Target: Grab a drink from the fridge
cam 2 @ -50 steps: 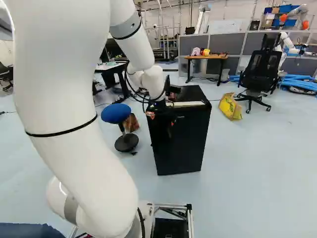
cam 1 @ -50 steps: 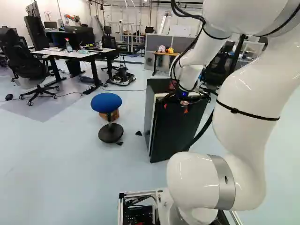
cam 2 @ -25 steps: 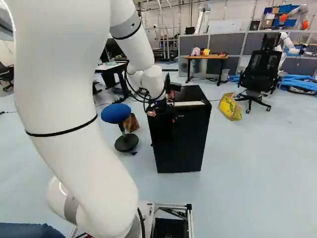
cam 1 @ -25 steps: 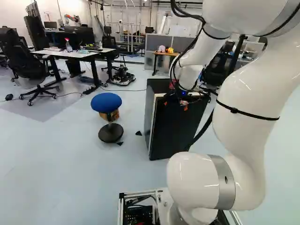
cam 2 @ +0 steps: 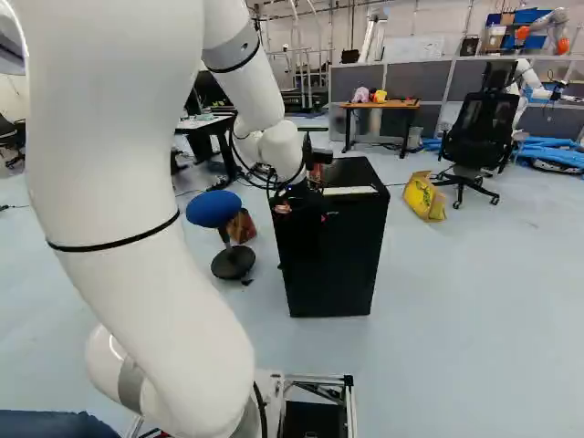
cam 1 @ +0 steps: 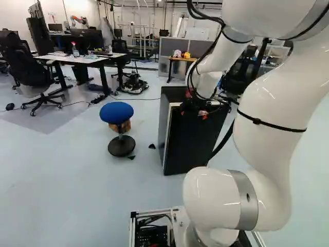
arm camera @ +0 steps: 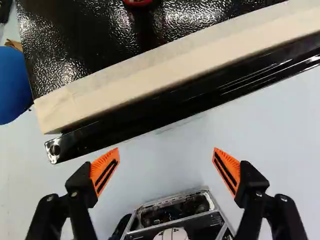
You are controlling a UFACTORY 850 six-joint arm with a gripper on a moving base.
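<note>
No readable text, numbers or signs; marks on yellow bag [cam 2: 423, 198] too small to read.

Fridge [cam 2: 342, 265]: inside hidden; in left base view, arm [cam 1: 272, 128] covers part of its side. Wrist view cuts off the fridge top's back edge and one front corner. Red thing [arm camera: 137, 3], back from the fridge top's front edge: cut off, can't tell what. Gripper [cam 1: 193, 115]: dark on dark in base views, outline unclear. Arm: cut off in both base views. Stool [cam 1: 116, 112]: only part of the seat in wrist view. Box [cam 1: 125, 126]: partly behind stool. Base frame [cam 1: 149, 212]: cut off in all views. Dark blue cloth [cam 2: 55, 425], right base view: cut off, can't tell what.
</note>
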